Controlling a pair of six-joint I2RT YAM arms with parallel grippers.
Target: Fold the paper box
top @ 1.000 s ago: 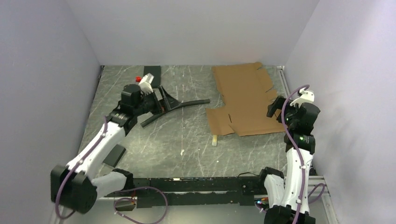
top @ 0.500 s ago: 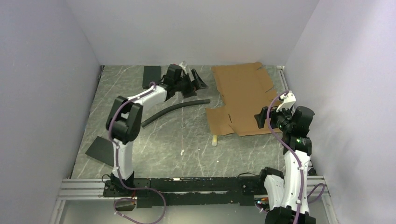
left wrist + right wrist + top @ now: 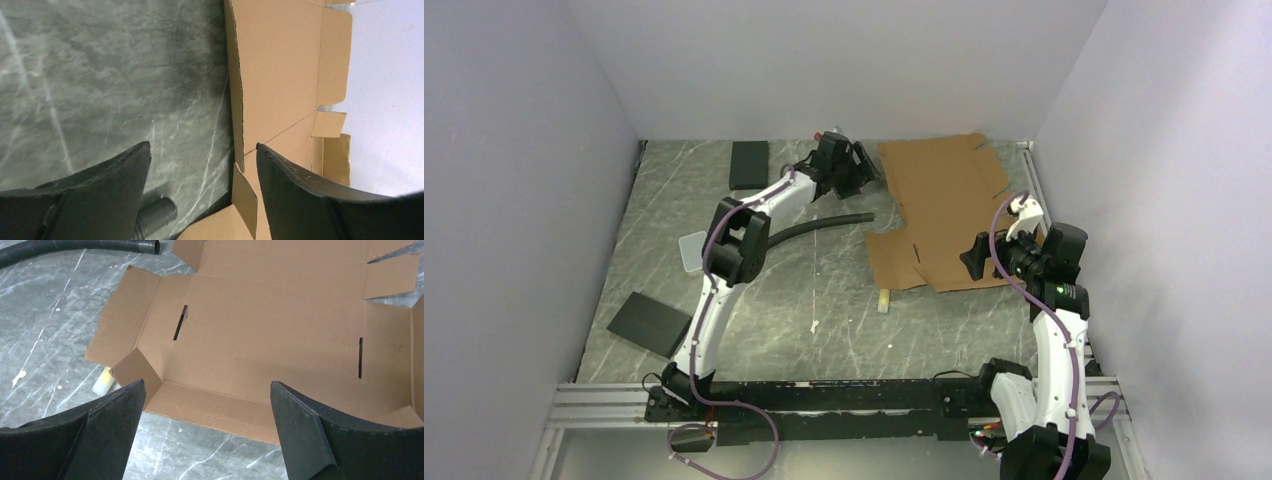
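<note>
The paper box [image 3: 944, 195] lies as a flat brown die-cut sheet at the back right of the table. My left gripper [image 3: 865, 168] reaches across to the sheet's left edge. In the left wrist view the left gripper [image 3: 202, 146] is open, and the raised cardboard edge [image 3: 239, 115] stands between the jaws, nearer the right finger [image 3: 310, 195], touching neither. My right gripper [image 3: 977, 258] hovers at the sheet's near right edge. In the right wrist view the right gripper [image 3: 207, 384] is wide open above the near flap of the paper box [image 3: 270, 325], holding nothing.
A black corrugated hose [image 3: 819, 228] lies left of the sheet. A black flat block [image 3: 749, 163] sits at the back, another [image 3: 649, 322] at the near left. A small pale cylinder [image 3: 884, 300] lies by the sheet's near left corner. Walls close in on both sides.
My left arm has swung right from the hose to the sheet's left edge, and its jaws have narrowed a little. The right gripper has moved left over the sheet's near edge.
</note>
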